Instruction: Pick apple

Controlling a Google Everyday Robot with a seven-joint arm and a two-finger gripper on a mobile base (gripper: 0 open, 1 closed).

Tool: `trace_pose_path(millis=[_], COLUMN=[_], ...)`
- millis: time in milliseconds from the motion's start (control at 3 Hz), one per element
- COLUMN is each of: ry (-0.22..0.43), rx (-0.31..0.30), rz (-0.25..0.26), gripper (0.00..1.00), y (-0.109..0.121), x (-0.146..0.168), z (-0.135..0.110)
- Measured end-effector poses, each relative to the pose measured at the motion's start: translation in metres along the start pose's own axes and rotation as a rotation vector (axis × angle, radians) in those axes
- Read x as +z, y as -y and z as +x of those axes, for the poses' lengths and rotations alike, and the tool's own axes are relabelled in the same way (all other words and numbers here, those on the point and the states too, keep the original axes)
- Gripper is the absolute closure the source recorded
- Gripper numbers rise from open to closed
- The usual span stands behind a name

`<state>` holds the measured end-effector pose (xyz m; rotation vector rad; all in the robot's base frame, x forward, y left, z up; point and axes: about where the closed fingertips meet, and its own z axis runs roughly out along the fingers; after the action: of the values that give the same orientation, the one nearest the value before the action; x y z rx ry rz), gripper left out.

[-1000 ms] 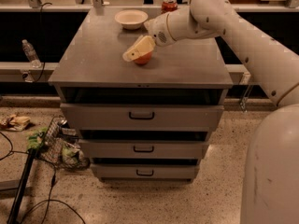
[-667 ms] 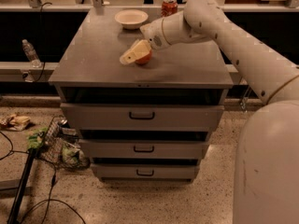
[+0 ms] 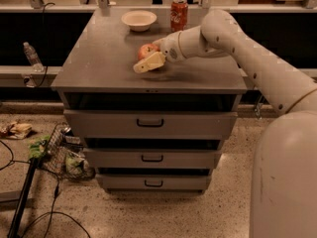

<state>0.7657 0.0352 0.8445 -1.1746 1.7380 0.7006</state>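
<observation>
The red apple with yellowish patches is near the middle of the grey cabinet top. My gripper reaches in from the right and lies low across the apple's near side, hiding its lower part. I cannot tell whether the apple rests on the top or is held.
A cream bowl and a red soda can stand at the back of the top, behind the apple. The cabinet has three drawers. A plastic bottle stands on a ledge at left. Cables and a wire basket lie on the floor at left.
The gripper has shifted down toward the near side of the apple. The apple now shows above and behind it instead of below it.
</observation>
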Motion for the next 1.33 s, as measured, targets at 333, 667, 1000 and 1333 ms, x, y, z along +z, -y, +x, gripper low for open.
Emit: trace_pose_path(millis=[333,667,1000,1333], ry=[0.026,0.091,0.199,0.348], rx=[0.01,0.004,-0.042,-0.125], rz=[-0.003,-0.021,-0.028,-0.006], gripper=[0.41,0.64,0.87,1.0], y=[0.003,0.002,-0.008,-0.019], x=[-0.001,-0.01,-0.042,-0.104], z=[0.009,0.001,-0.027,-0.067])
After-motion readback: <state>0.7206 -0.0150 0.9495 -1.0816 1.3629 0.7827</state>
